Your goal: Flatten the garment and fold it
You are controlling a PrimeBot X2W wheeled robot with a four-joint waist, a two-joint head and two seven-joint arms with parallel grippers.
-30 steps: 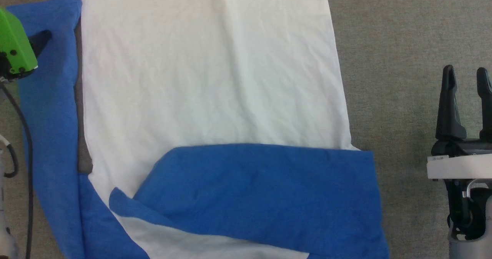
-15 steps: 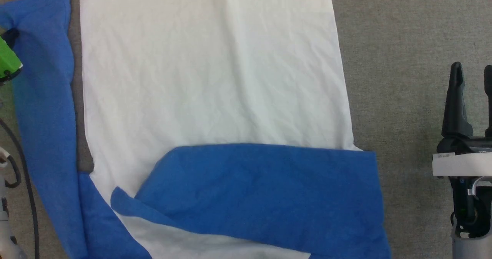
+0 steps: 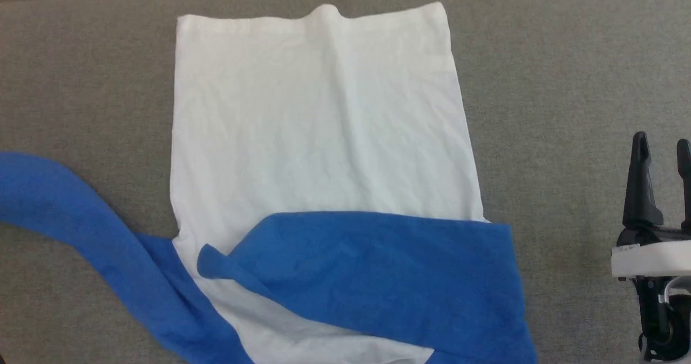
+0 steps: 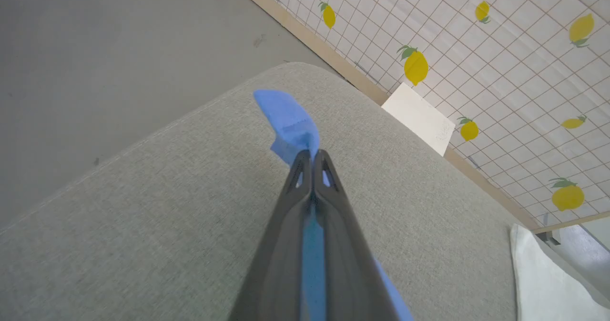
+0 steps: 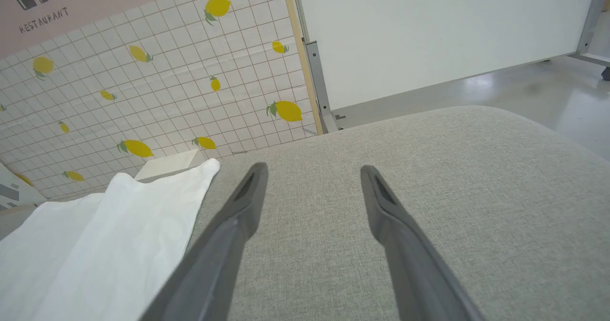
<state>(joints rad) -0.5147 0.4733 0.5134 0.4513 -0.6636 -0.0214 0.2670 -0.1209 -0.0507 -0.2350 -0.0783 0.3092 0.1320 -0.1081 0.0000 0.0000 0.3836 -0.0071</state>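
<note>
Far left: left pincer (image 4: 313, 153) newly pinched shut on the blue sleeve (image 3: 81, 213) (wide open a second ago). Centre: raglan shirt (image 3: 318, 126) flat on the grey tabletop (image 3: 567, 56), other sleeve (image 3: 378, 272) already folded across. Right: right pincer (image 3: 662, 140) spread wide, empty. Probably set for folding this sleeve inward.

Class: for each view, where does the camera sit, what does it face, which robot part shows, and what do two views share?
Head: on the head, facing down at the shirt on the grey cushion; open right gripper lower right.
Left wrist: on that wrist, facing along the left gripper, shut on the blue sleeve.
Right wrist: on that wrist, facing along open fingers over the cushion.
Both wrist views share the lemon-print wall.
</note>
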